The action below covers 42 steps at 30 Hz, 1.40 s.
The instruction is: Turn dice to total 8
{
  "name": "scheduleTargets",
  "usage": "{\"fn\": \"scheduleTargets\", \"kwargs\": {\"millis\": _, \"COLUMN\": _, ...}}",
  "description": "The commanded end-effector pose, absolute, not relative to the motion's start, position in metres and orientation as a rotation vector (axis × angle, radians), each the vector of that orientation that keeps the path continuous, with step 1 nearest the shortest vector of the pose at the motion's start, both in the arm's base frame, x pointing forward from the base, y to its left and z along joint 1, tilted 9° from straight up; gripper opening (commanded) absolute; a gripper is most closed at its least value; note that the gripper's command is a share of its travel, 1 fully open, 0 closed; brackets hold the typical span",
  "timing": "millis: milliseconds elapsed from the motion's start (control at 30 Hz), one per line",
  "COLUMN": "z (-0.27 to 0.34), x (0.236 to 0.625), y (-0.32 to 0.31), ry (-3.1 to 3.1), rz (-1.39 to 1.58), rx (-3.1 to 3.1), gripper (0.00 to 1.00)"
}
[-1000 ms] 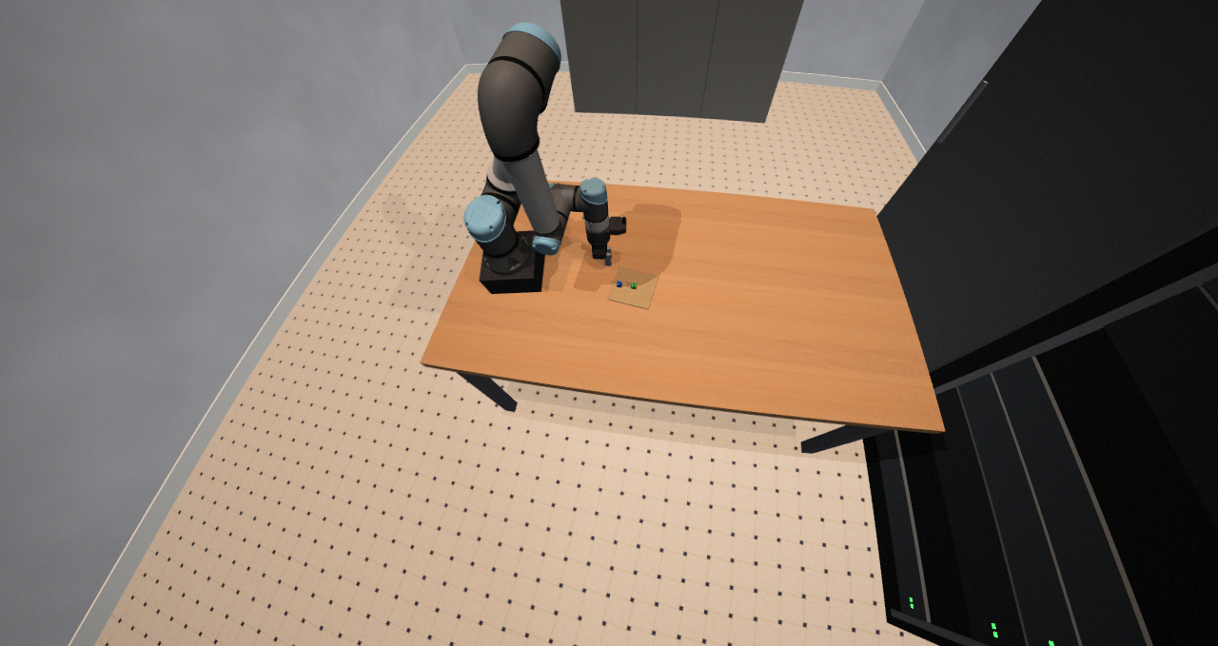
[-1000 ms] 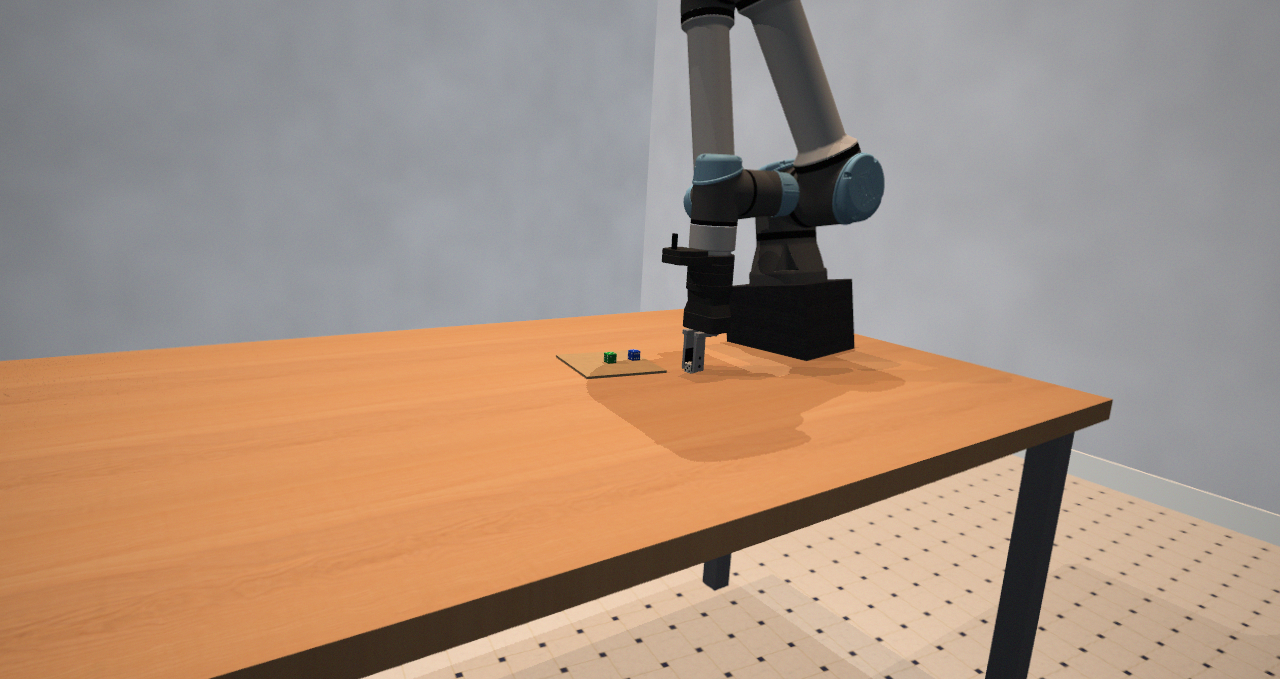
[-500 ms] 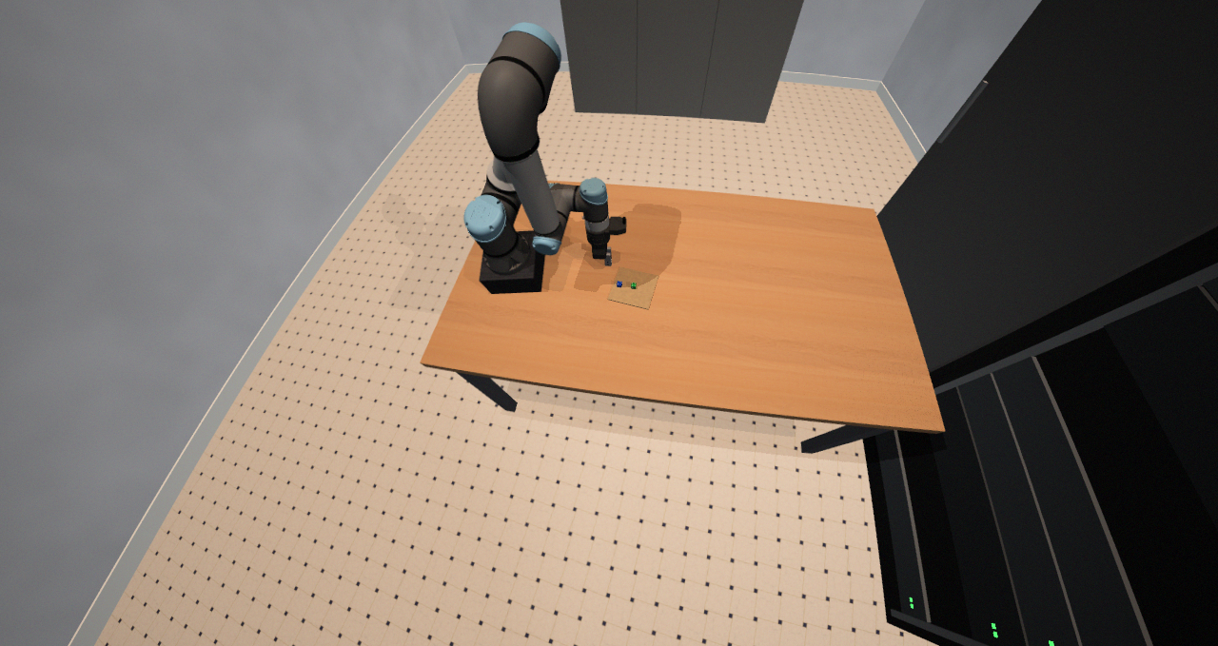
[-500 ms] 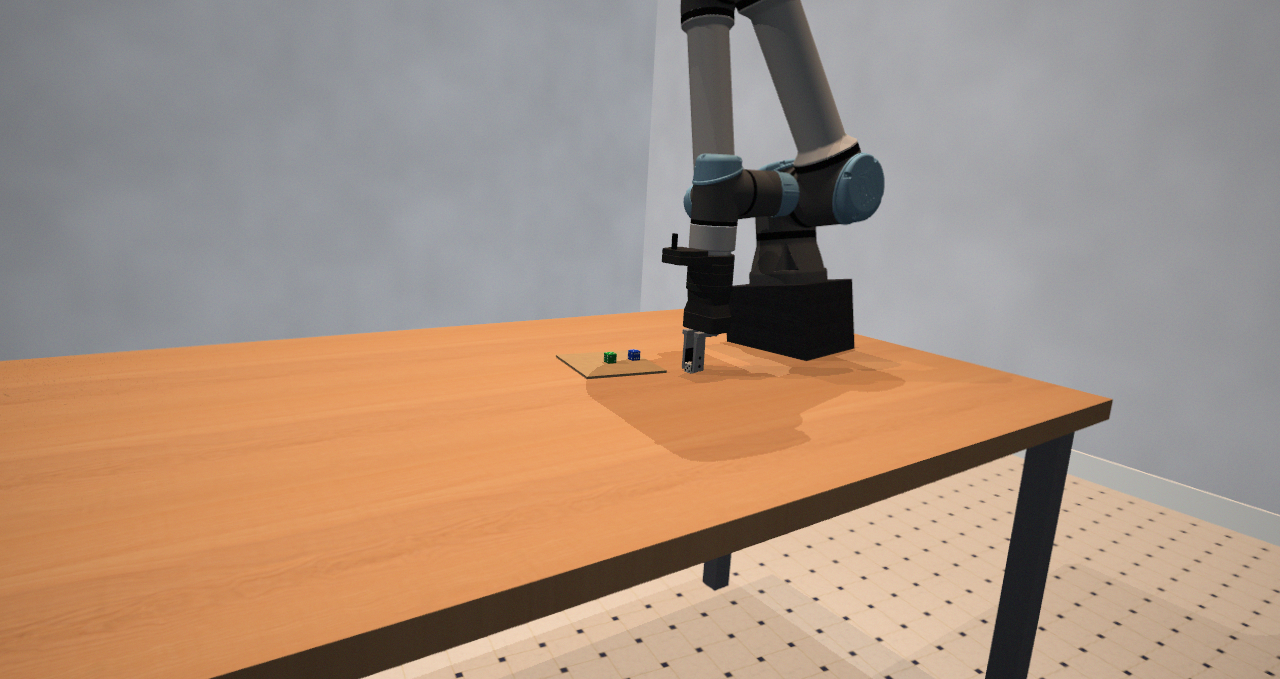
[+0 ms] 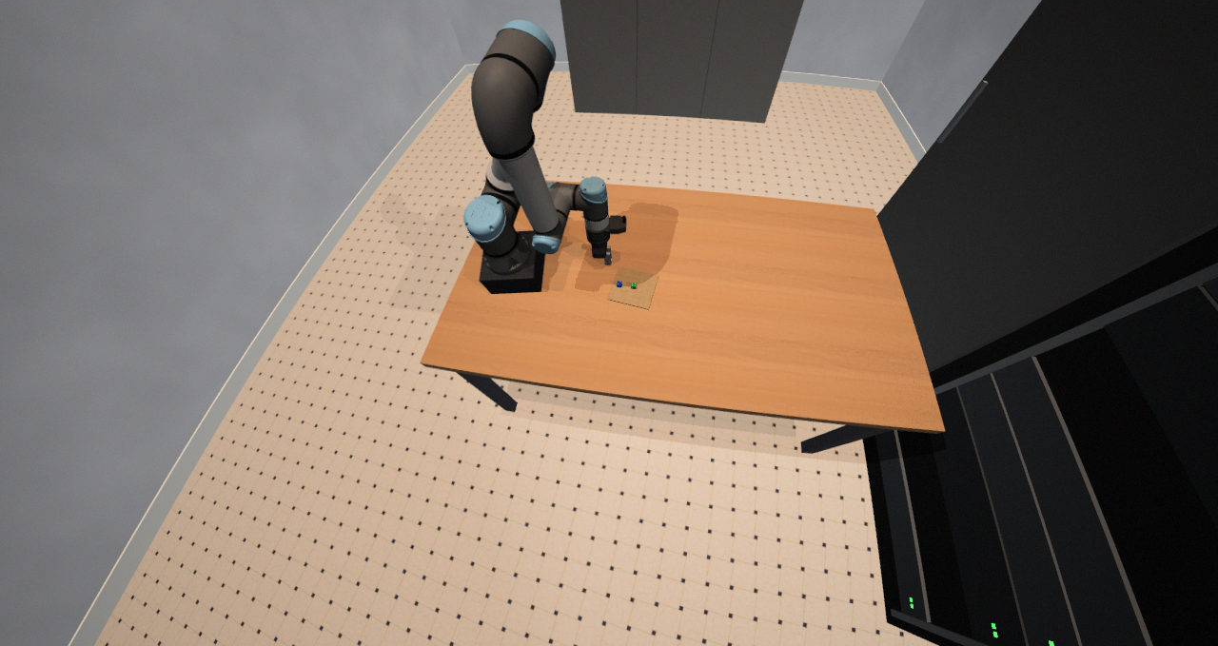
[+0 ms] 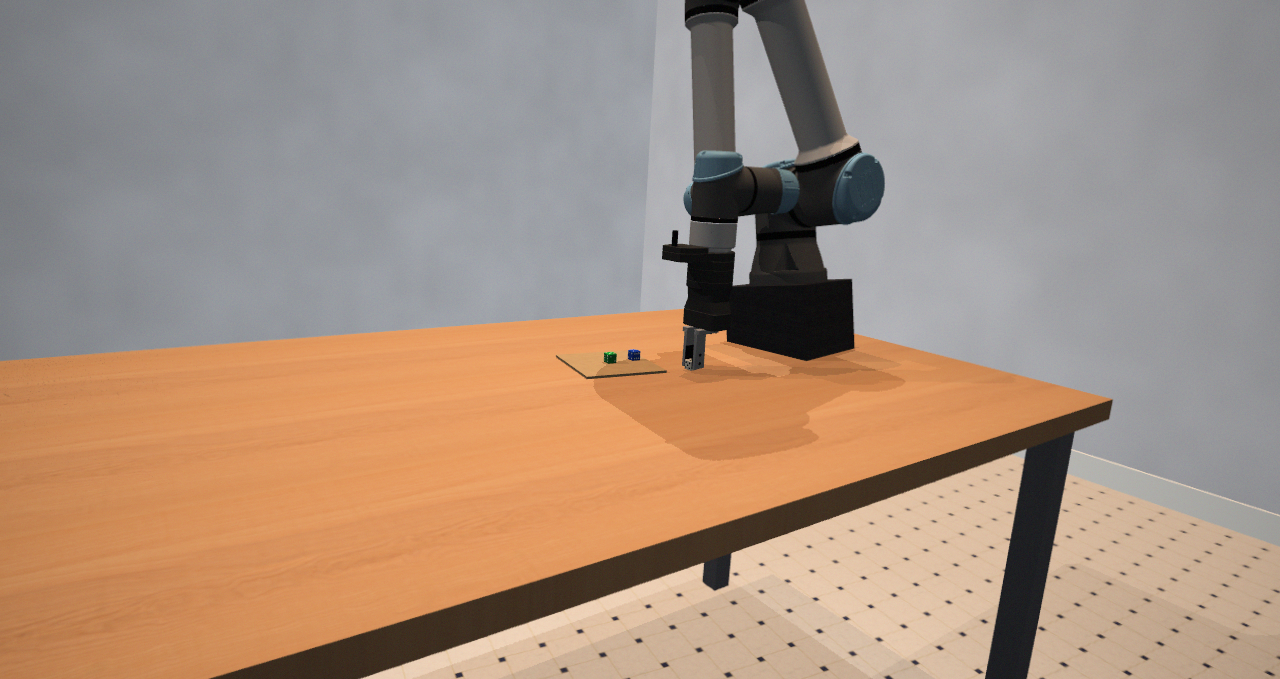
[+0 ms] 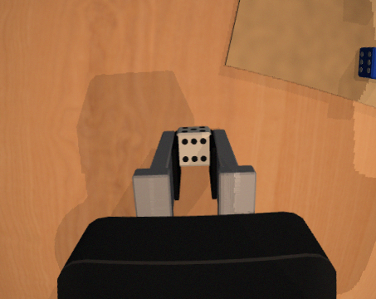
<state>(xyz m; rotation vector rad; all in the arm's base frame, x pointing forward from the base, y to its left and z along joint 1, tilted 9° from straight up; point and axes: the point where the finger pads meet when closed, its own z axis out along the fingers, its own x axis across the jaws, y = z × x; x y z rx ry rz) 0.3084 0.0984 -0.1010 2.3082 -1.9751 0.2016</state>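
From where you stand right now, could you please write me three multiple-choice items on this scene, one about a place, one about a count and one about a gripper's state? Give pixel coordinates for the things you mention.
1. Where is the blue die?
A. On the floor
B. On the mat
C. Between the fingers
D. On the black base

2. How many pips does the white die's top face show?
A. One
B. Two
C. Three
D. Six

3. How does the gripper stand?
A. Wide open, away from any die
B. Shut on the green die
C. Shut on the white die
D. Shut on the mat's edge

1: B, the blue die (image 5: 618,283) (image 6: 633,354) (image 7: 373,63) sits on the mat (image 5: 633,301) (image 6: 590,370) (image 7: 287,46).
2: D, the white die (image 7: 194,149) turns two rows of three pips up to the wrist camera.
3: C, the gripper (image 5: 608,259) (image 6: 693,364) (image 7: 194,151) has a finger against either side of the white die.
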Motion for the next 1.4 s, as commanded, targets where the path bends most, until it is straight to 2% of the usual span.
{"fn": "scheduleTargets", "kwargs": {"millis": 0, "z": -0.095, "x": 0.309, "y": 0.099, "ry": -1.976, "rz": 0.203, "rx": 2.309, "gripper": 0.34}}
{"fn": "scheduleTargets", "kwargs": {"millis": 1367, "z": -0.010, "x": 0.305, "y": 0.113, "ry": -1.976, "rz": 0.203, "rx": 2.309, "gripper": 0.34}}
